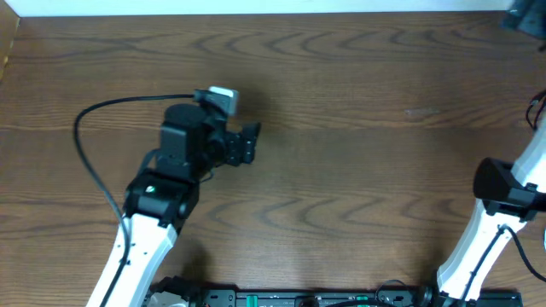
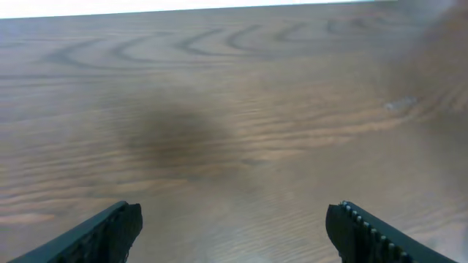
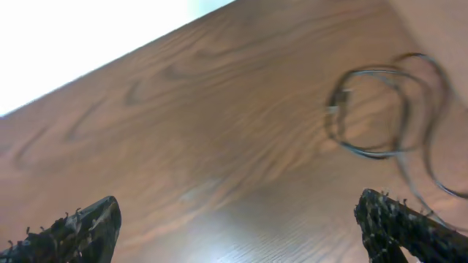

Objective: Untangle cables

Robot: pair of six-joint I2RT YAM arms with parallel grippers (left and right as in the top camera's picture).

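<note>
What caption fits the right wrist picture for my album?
Open right gripper above a wooden table, with a thin looped cable lying at the right.

Soft, even light covers my wooden table (image 1: 358,196) in the overhead view. Through my left wrist camera a hazy shadow (image 2: 175,139) darkens the grain and the far edge burns white. My right wrist view is blurred throughout, the looped cables (image 3: 373,109) smeared, its upper-left corner overexposed.
</note>
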